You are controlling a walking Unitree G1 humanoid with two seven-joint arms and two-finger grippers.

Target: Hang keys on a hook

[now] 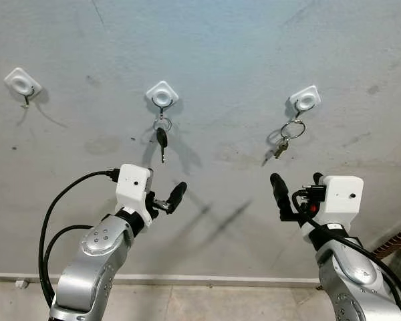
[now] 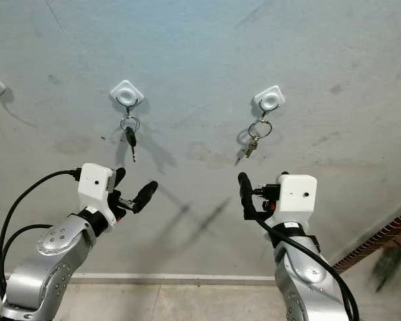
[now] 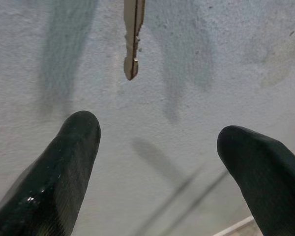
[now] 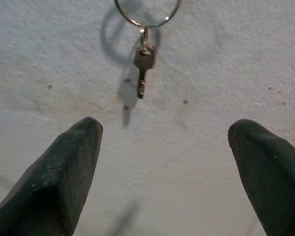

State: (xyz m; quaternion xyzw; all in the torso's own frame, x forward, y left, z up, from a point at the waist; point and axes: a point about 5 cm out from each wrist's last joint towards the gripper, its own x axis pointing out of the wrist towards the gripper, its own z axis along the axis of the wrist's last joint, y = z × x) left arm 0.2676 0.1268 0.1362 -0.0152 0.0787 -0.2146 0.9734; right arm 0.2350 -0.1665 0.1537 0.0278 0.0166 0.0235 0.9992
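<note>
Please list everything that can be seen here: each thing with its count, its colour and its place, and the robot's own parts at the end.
Wall hooks: 3, white pads with small metal hooks, in a row on the grey wall: left hook bare, middle hook, right hook.
Black-headed key: 1, hanging on a small ring from the middle hook.
Silver key: 1, on a large ring hanging from the right hook.
Wall: 1, grey, stained.
Baseboard: 1, pale, at the wall's foot.
Cables: black, beside the left arm.
Left pincer: black fingers, open, below the black-headed key.
Right pincer: black fingers, open, below the silver key.
</note>
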